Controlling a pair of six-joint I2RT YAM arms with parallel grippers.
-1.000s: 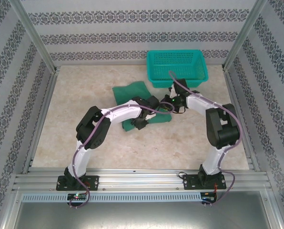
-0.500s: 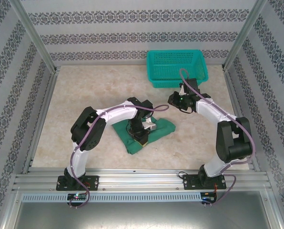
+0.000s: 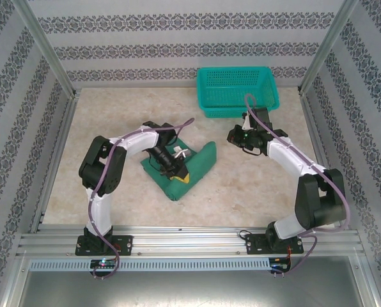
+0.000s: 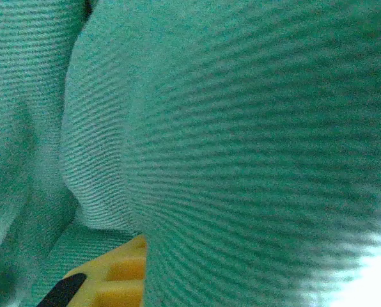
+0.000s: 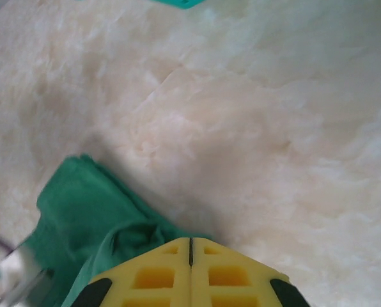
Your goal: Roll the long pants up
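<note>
Green long pants (image 3: 202, 160) sit clamped in left gripper (image 3: 179, 174); right gripper (image 5: 190, 243) closed empty nearby.

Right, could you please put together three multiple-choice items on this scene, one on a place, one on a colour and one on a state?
1. Where does the teal basket stand?
A. At the far right of the table, by the back wall
B. At the near edge, between the arm bases
C. In the near left corner

2. What colour are the long pants?
A. Red
B. Dark green
C. White

3. How is the right claw?
A. Shut, holding nothing
B. Open around the basket's rim
C. Shut on the pants

Answers:
1 A: the top view shows it far right, close to the wall.
2 B: the cloth is dark green in the top and right wrist views.
3 A: its yellow fingers meet with nothing between them.
</note>
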